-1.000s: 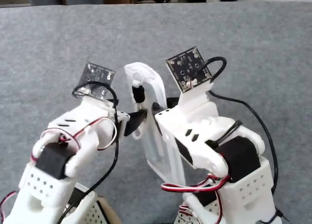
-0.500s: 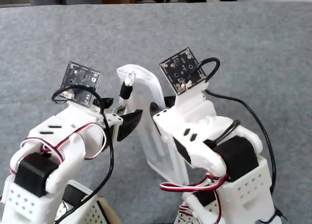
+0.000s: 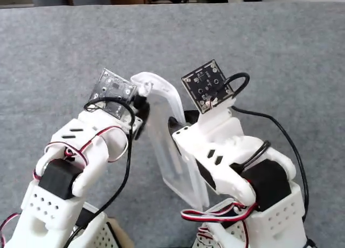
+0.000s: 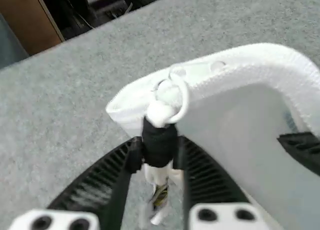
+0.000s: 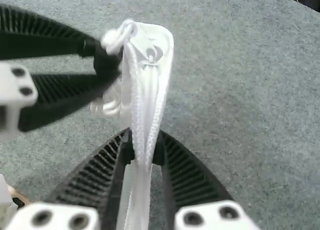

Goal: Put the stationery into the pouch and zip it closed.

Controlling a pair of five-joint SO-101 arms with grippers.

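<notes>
Inspection finds the task near completion. The pouch (image 3: 175, 151) is held up above the grey table (image 3: 280, 54) between the two arms. No loose stationery lies on the cloth, and the contents cannot be made out through the translucent wall. The right gripper (image 5: 144, 140) is clenched on the pouch's zipped edge. The left gripper (image 4: 157, 150) grasps the black zip pull (image 4: 160, 140) at the far corner. The teeth look meshed up to that corner, so the zip is judged shut or nearly so, with only the last travel and release left. Against half a second ago, the left wrist has swung in toward the pouch, while the right arm has barely shifted.
</notes>
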